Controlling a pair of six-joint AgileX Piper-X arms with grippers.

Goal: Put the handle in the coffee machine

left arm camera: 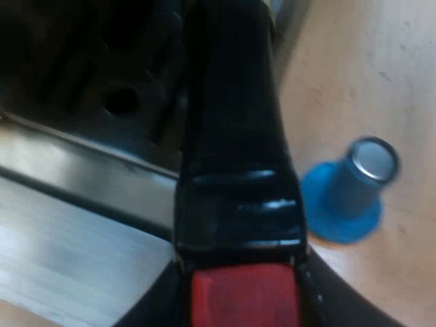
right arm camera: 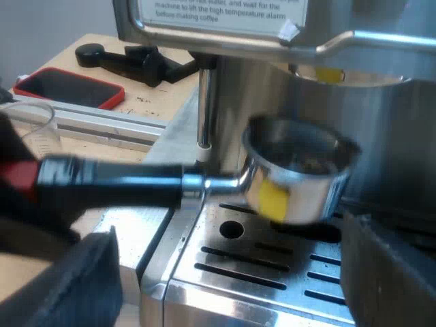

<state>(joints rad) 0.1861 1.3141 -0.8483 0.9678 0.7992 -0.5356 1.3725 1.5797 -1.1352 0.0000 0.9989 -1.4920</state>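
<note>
Insertion is the step in hand. Left gripper (left arm camera: 245,310) has its fingers (left arm camera: 153,310) closed on the red end (left arm camera: 245,293) of the holder's dark handle (left arm camera: 231,136). The holder (right arm camera: 293,180) hangs over the drip tray (right arm camera: 272,269), just below the brewing head of the espresso machine (right arm camera: 225,27), not yet locked in. Right gripper (right arm camera: 231,293) hovers near the tray with fingers (right arm camera: 82,286) wide and empty. A blue tamper (left arm camera: 347,197) stands on the surface (left arm camera: 381,68). Next, I judge, the basket must rise squarely into the head, then the handle must swing sideways to lock.
</note>
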